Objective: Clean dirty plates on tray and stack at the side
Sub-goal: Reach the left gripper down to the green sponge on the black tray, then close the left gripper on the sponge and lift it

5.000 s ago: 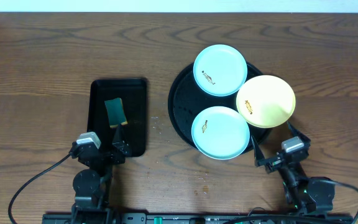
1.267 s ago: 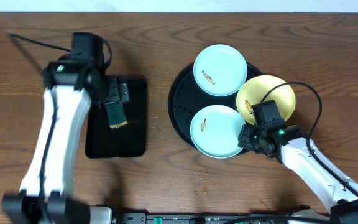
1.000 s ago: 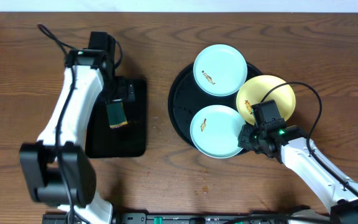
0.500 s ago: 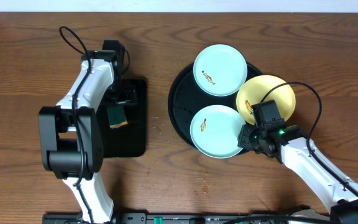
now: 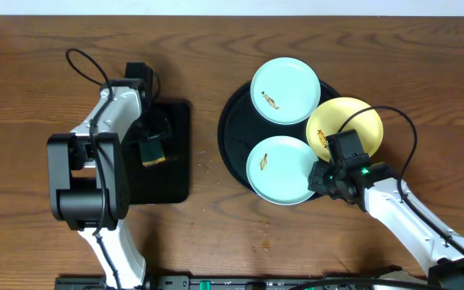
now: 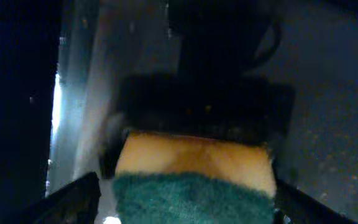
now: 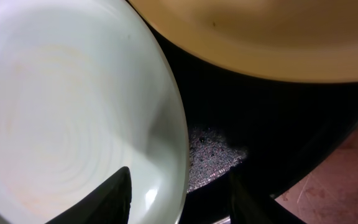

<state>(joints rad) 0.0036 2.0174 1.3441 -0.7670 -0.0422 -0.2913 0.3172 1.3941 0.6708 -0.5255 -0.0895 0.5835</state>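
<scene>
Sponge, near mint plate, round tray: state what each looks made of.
Sponge: soft yellow foam bonded to a fuzzy green scouring layer, matte. Mint plate: smooth, semi-gloss, faint concentric rings; plastic or glazed ceramic, cannot tell which. Round tray: black, finely pebbled surface that glints in the light, probably plastic.

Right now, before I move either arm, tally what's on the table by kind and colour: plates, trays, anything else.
Pale mint-blue round plates: 2
Pale yellow round plate: 1
Large round black tray: 1
Smaller rectangular black tray: 1
Green-and-yellow sponge: 1
Total: 6
</scene>
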